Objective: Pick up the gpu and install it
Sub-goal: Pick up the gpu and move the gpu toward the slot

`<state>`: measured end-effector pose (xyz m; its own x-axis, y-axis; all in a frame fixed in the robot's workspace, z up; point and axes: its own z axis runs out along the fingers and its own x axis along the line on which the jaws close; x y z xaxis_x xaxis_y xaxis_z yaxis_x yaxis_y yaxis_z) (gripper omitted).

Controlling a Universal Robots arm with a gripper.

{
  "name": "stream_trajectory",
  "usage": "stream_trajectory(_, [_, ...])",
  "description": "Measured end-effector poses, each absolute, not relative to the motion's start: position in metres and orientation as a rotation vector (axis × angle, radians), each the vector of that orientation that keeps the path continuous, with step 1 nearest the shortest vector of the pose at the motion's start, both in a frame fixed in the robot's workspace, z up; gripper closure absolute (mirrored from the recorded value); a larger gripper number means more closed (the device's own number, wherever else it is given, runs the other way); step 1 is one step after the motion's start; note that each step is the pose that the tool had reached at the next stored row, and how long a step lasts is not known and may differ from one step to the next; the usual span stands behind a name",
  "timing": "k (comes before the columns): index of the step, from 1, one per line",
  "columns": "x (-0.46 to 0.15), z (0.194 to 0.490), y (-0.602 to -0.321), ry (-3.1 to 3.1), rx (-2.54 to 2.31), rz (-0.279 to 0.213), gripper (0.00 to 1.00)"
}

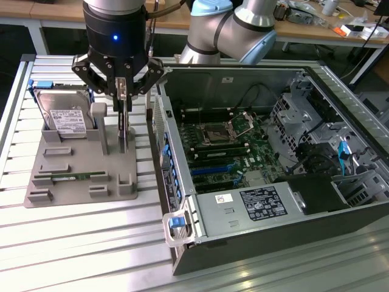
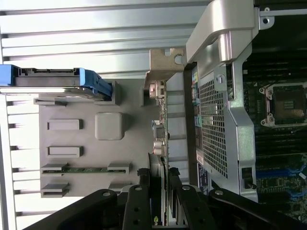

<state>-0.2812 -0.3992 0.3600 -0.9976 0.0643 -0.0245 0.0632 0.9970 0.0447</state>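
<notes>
The claw (image 1: 122,91) hung over the grey holder (image 1: 73,164) on the counter (image 1: 79,243), its two fingers drawn in narrow on the top edge of the gpu (image 1: 124,128). The gpu stood upright on its long edge at the side of the holder nearest the open computer case (image 1: 213,79). Whether it sat in the holder's slot or just clear of it could not be told.

In the wrist view the gpu (image 2: 159,139) ran as a thin line out from between the claw (image 2: 160,179) fingers to its metal bracket (image 2: 165,62). At the holder's far side from the case stood the hard drive (image 1: 64,115), and the memory stick (image 1: 73,177) lay low on its front.

The gpu looked light and stiff but delicate. A pinch across its flat faces at mid-length seemed soundest, away from the bracket and the contact edge.
</notes>
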Motion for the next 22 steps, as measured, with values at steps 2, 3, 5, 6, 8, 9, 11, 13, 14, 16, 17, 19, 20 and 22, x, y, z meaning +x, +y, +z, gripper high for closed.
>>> stream_trajectory(2, [-0.2812,0.3605,-0.3992,3.113,0.099,0.068,0.73])
stream_trajectory(3, [-0.2812,0.3607,-0.3992,3.113,0.099,0.068,0.73])
stream_trajectory(5, [-0.2812,0.3611,-0.3992,3.113,0.099,0.068,0.73])
stream_trajectory(6, [-0.2812,0.3614,-0.3992,3.113,0.099,0.068,0.73])
stream_trajectory(8, [-0.2813,0.3621,-0.3992,3.113,0.099,0.068,0.73])
stream_trajectory(9, [-0.2812,0.3624,-0.3992,3.113,0.099,0.068,0.73])
stream_trajectory(11, [-0.2812,0.3634,-0.3992,3.113,0.099,0.068,0.73])
stream_trajectory(13, [-0.2812,0.3639,-0.3992,3.113,0.099,0.068,0.73])
stream_trajectory(14, [-0.2812,0.364,-0.3992,3.113,0.099,0.068,0.73])
stream_trajectory(16, [-0.2812,0.3644,-0.3992,3.113,0.099,0.068,0.73])
stream_trajectory(17, [-0.2812,0.3647,-0.3992,3.113,0.099,0.068,0.73])
stream_trajectory(19, [-0.2812,0.3651,-0.3992,3.113,0.099,0.068,0.73])
stream_trajectory(20, [-0.2812,0.3653,-0.3992,3.113,0.099,0.068,0.73])
stream_trajectory(22, [-0.2812,0.3659,-0.3992,3.113,0.099,0.068,0.73])
